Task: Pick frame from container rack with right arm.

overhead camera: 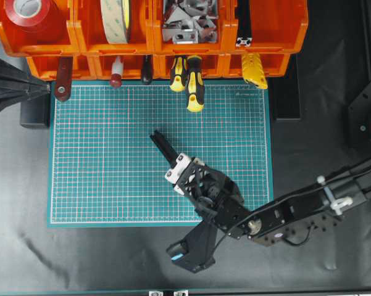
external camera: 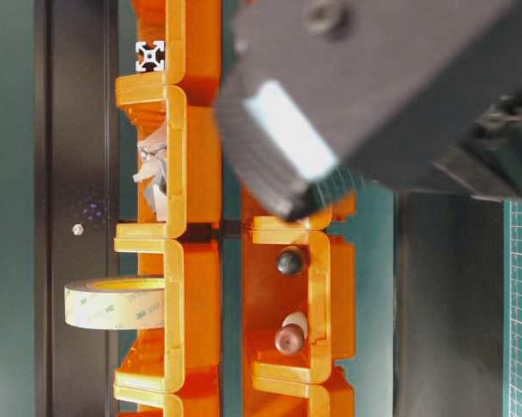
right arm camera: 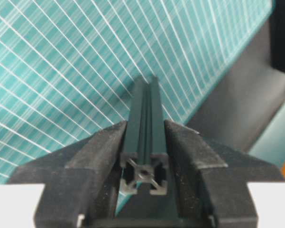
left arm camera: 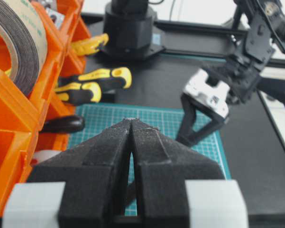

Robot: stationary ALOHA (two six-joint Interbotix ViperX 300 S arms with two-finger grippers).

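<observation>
We hold a frame [right arm camera: 144, 142] clamped between the right gripper's [overhead camera: 163, 145] fingers, out over the mat [overhead camera: 105, 154] — well clear of the rack [overhead camera: 148, 37]. Pick looks done — only carrying remains. Left gripper [left arm camera: 131, 142] sits closed, empty.

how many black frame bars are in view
2: one frame clamped in the right gripper over the green mat, another frame bar in the top-right orange bin. More may be hidden.
</observation>
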